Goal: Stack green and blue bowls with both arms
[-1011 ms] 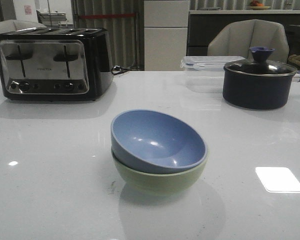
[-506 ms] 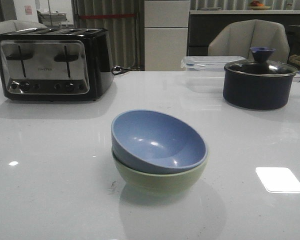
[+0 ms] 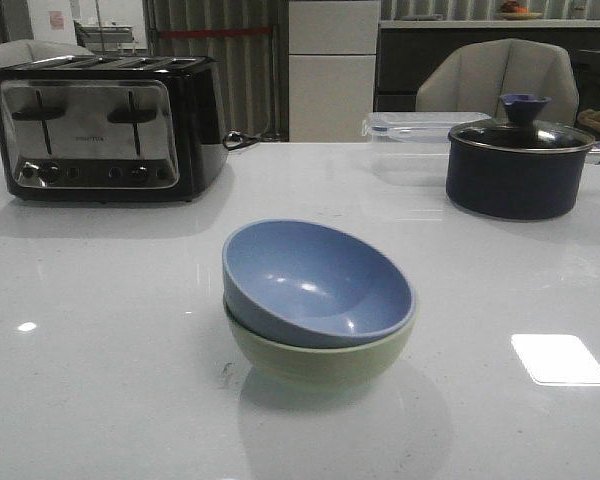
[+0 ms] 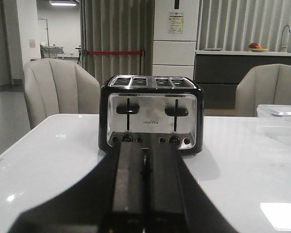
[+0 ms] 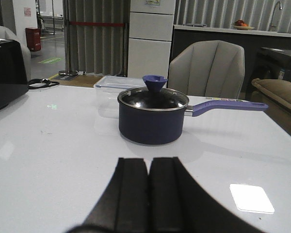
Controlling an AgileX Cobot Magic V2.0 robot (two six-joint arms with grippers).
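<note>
Dusty blue bowl (image 3: 315,282) nests tilted inside sage green bowl (image 3: 315,362)

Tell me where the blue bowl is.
In the front view, the blue bowl sits tilted inside the green bowl, mid-table, nearer than the toaster.

A toaster (image 3: 108,126) (black, chrome-faced) and lidded pot (image 3: 518,165) stand well apart.

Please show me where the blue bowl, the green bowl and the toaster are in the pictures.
blue bowl (image 3: 315,285): front view, on its inner wall.
green bowl (image 3: 315,362): front view, on its outer wall below the blue rim.
toaster (image 3: 90,132): front view, on its chrome front panel.
</note>
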